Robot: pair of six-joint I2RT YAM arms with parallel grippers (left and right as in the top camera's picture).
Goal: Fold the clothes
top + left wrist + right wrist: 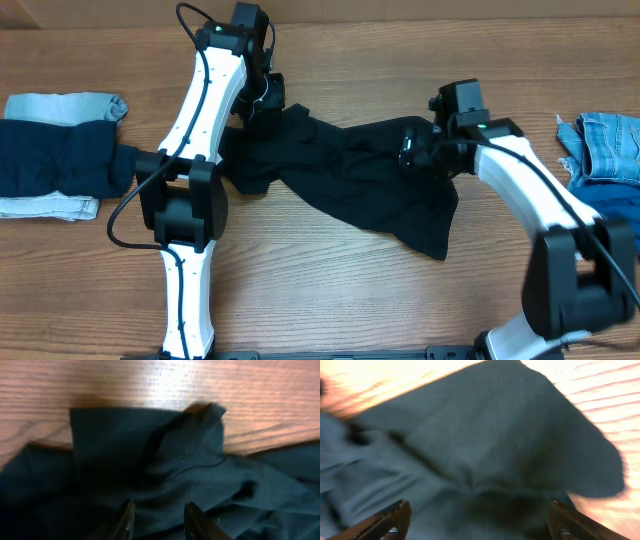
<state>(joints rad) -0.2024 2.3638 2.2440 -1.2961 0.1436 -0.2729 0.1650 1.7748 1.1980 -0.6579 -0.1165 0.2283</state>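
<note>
A folded stack (pixel 60 160) sits far left. The black garment (pixel 350 180) lies rumpled mid-table, between my arms. My left gripper (pixel 160 506) hovers over its far-left corner, jaws partly apart, nothing visibly pinched. My right gripper (pixel 479 505) hangs above its right part, jaws spread wide, empty. I judge the step is spreading it flat. Each side should take one layer at a corner, then draw apart evenly, low over the table (pixel 330 300). Denim (pixel 605 145) waits far right.

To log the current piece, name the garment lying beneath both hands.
The black garment, rumpled in the middle. The navy one sits far left and the denim far right, both well aside.
</note>
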